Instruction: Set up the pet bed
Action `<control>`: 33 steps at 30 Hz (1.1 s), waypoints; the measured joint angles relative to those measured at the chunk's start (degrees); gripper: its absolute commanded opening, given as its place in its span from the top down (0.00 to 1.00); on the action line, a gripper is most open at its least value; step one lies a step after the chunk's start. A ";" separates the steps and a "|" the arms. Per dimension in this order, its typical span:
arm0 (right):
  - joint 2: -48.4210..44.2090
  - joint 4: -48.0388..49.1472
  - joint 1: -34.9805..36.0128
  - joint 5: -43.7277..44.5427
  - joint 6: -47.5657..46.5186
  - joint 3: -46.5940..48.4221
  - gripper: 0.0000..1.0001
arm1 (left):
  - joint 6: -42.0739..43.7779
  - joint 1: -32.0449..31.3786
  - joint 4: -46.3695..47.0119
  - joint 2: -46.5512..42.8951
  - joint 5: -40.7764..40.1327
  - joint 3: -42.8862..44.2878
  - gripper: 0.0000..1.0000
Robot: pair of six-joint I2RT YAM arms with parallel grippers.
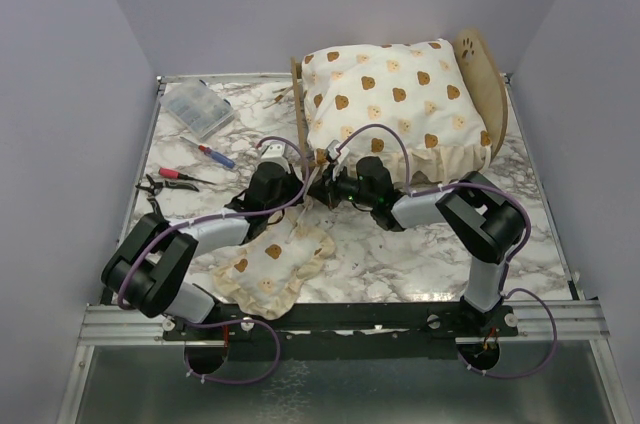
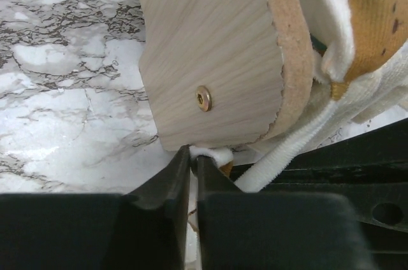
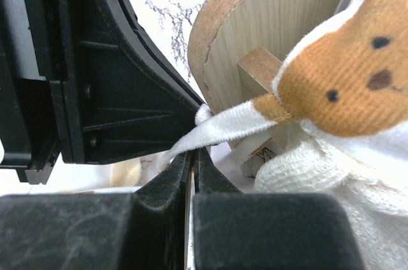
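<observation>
So the pet bed (image 1: 487, 69) sits at the far right corner of the table (image 1: 400, 254), rounded headboard toward the right edge and the low footboard (image 2: 210, 47) facing the middle. A big bear-print cushion (image 1: 390, 94) is piled on top and covers most of the frame (only the wood ends poke out).

Both arms meet at the bed's near corner on the footboard side. The left gripper (image 2: 191, 155) has its fingers squeezed almost together just under the footboard's bottom edge, with a bit of the cushion's white strap caught at the tips. The right gripper (image 3: 192, 155) is pressed tight too, nipping a strip of that same white strapping that runs up to the cushion.

Further out, a small matching pillow (image 1: 272, 266) lies by the near edge, between the arms. Along the left edge there's a clear plastic box (image 1: 197, 109), two screwdrivers (image 1: 218, 157) and some pliers (image 1: 152, 185).
</observation>
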 measured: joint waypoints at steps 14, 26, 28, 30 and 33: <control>-6.64 -6.25 0.11 6.78 7.65 -2.64 0.47 | -3.50 -0.37 1.75 -5.84 -3.48 -4.31 1.00; -10.40 -10.25 2.91 9.20 28.79 -6.21 0.00 | -6.60 -1.07 2.86 -6.12 -4.37 -4.85 1.00; -9.77 -10.10 3.48 9.25 30.82 -6.25 0.03 | -7.19 -1.14 2.84 -6.10 -4.37 -4.85 1.00; -8.87 -9.57 3.76 9.25 32.59 -6.25 0.08 | -8.48 -1.27 2.86 -6.10 -4.39 -4.85 1.00; -6.93 -8.85 4.11 9.42 34.60 -6.25 0.13 | -10.91 -1.40 2.86 -6.12 -4.44 -4.92 1.00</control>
